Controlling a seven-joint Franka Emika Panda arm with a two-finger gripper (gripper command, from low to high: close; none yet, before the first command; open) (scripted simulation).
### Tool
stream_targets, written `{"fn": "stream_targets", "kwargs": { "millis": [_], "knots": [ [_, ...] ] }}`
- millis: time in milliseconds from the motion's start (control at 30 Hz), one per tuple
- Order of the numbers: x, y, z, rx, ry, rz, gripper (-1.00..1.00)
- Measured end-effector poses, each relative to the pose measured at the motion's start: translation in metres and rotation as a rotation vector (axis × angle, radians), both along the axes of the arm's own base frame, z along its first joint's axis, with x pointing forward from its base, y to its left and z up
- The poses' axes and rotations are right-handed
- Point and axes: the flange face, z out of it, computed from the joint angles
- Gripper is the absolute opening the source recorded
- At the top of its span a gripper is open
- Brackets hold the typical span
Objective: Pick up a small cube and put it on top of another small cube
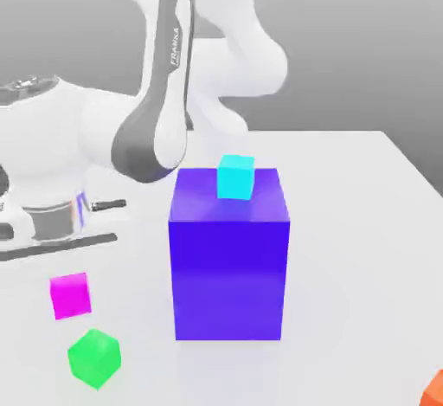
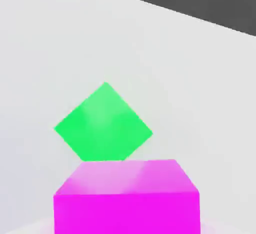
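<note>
Box (image 1: 228, 279), blue and biggest, stood upright. The gripper (image 2: 127, 226) had its jaws drawn in, apparently on the pink cube (image 1: 71, 296), near the green cube (image 1: 95, 359); the cyan cube (image 1: 235, 177) sat on the box. Grasping seemed done; carrying, stacking and releasing were left.
</note>
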Motion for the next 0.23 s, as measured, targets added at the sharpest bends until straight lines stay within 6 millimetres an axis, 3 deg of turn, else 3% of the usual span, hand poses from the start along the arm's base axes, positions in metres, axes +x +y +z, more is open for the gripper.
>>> {"fn": "stream_targets", "kwargs": {
  "millis": [100,133,233],
  "knots": [
    [0.004,0.004,-0.033,-0.001,0.000,0.031,-1.00],
    [0.003,0.004,-0.042,-0.001,0.001,0.032,1.00],
    [0.003,0.004,-0.042,-0.001,0.001,0.032,1.00]
  ]
}}
